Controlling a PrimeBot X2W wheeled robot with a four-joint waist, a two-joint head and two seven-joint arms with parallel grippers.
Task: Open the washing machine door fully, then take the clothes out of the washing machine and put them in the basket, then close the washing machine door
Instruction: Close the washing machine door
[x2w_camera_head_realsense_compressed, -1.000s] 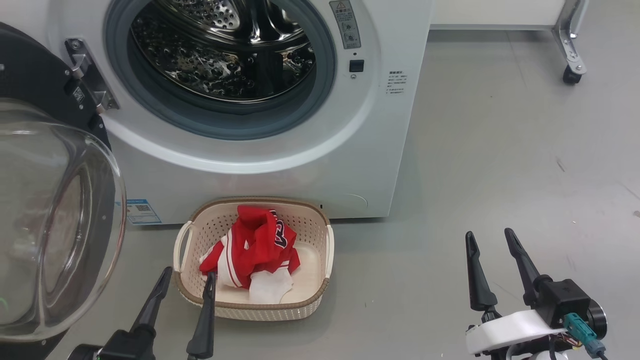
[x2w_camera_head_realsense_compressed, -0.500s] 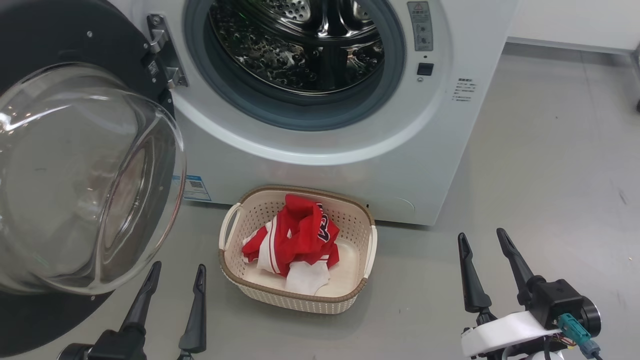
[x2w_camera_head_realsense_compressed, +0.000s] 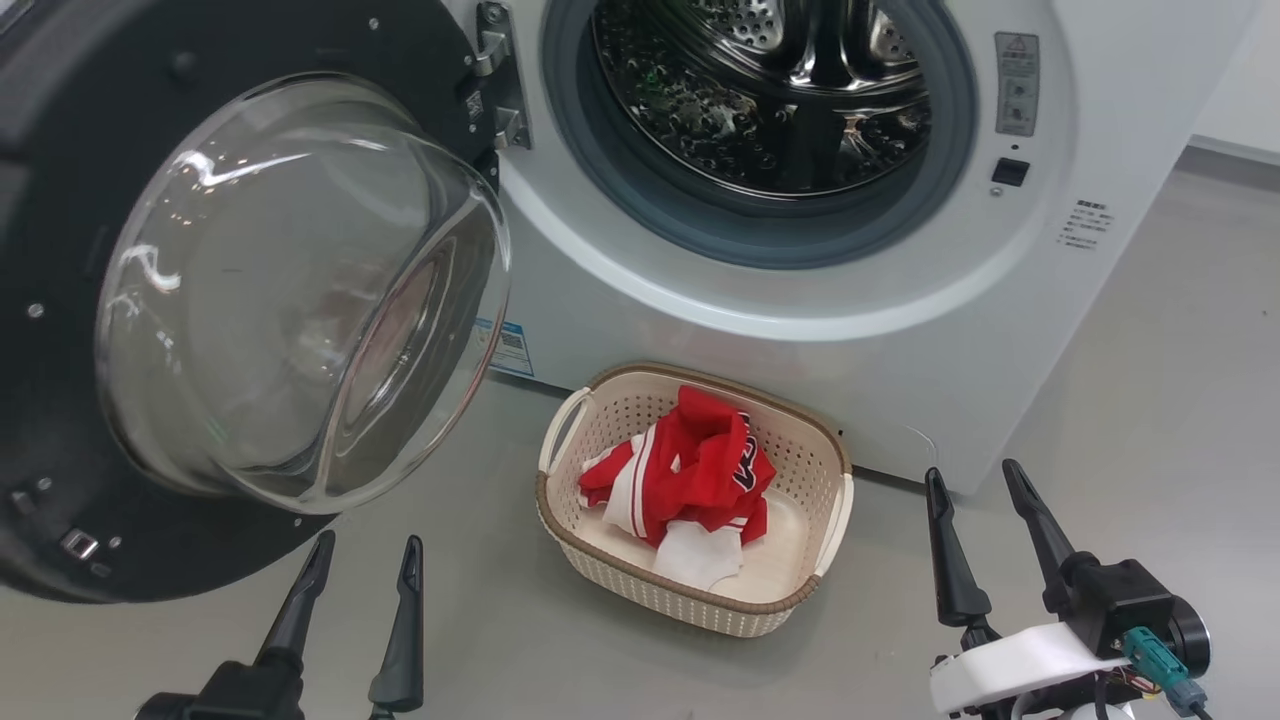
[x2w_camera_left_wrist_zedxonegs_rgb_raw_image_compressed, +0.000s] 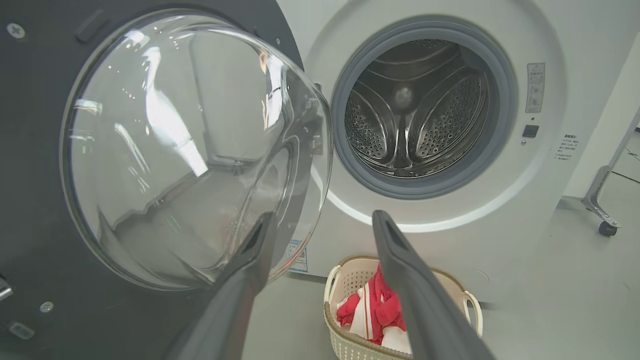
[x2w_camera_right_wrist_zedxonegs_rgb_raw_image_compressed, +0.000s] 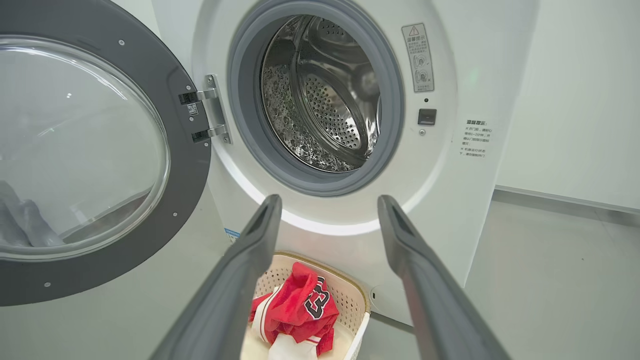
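- The left gripper, at seven o'clock in the head view, has its fingers spread wide and holds nothing. The right gripper, at five o'clock, is equally wide and holds nothing.
- The washing machine spans twelve to two o'clock, with its steel drum exposed.
- The washing machine door hangs open at ten o'clock, hinged at the opening's nine o'clock. It seems fully open, though the angle is hard to judge.
- The basket sits on the floor at the drum mouth's six o'clock, just before the machine.
- The clothes, a red jersey over a white cloth piece, lie in the basket.
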